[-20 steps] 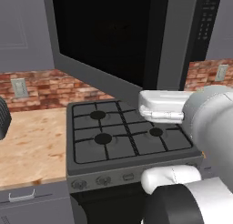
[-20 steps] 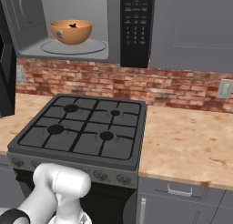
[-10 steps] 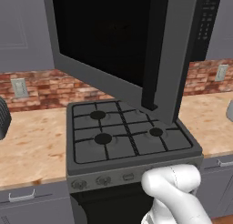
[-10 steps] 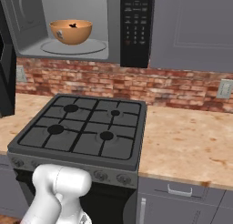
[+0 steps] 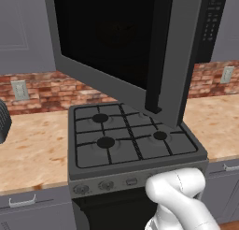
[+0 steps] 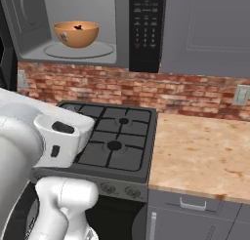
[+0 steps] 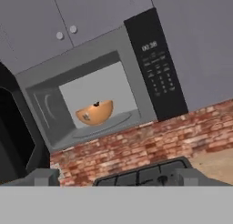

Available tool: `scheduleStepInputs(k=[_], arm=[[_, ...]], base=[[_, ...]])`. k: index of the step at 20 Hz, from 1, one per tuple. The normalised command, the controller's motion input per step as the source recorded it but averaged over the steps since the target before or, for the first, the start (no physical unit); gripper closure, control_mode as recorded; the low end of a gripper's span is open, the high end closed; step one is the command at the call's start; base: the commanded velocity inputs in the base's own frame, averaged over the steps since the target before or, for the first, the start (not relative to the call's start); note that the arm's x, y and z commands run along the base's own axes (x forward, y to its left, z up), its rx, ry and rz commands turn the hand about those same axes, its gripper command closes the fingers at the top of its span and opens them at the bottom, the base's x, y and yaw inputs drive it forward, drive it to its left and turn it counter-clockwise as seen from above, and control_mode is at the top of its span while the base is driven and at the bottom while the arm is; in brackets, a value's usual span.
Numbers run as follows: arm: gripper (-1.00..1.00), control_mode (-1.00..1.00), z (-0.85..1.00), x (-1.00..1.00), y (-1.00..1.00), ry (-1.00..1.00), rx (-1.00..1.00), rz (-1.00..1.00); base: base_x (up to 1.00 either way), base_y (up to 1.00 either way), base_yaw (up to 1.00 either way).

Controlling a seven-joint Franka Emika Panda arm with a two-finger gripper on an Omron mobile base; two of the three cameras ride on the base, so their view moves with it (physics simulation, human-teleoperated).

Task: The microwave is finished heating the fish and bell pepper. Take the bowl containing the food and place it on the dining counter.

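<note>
Now, from the left base view, the microwave point(image 5: 140, 51) door hangs open over the stove point(image 5: 130, 140). From the right base view, the bowl point(image 6: 76, 33) sits on the turntable inside, high above the arm. From the hand view, the bowl point(image 7: 94, 112) lies ahead and upward, well apart from the spread, empty jaws.

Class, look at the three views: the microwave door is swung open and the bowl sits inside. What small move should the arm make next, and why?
Probably raise the gripper and reach it forward toward the bowl. The microwave door stands wide open, the bowl rests on the turntable inside, and the hand view shows the open gripper low over the stove, well short of the cavity.
</note>
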Motion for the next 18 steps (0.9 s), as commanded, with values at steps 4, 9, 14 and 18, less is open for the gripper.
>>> scheduleStepInputs(k=[4, 9, 14, 18], arm=[[-1.00, -1.00, -0.29, 1.00, -0.43, 0.25, 0.22, 0.25], [-1.00, -1.00, -0.36, 1.00, 0.34, 0.28, 0.29, 0.36], [-1.00, -1.00, -0.05, 0.75, 1.00, 0.14, 0.15, 0.38], [-1.00, -1.00, 0.00, 0.15, 1.00, 0.07, 0.02, 0.30]], base=[[0.00, 0.00, 0.00], [0.00, 0.00, 0.00], [0.00, 0.00, 0.00], [0.00, 0.00, 0.00]])
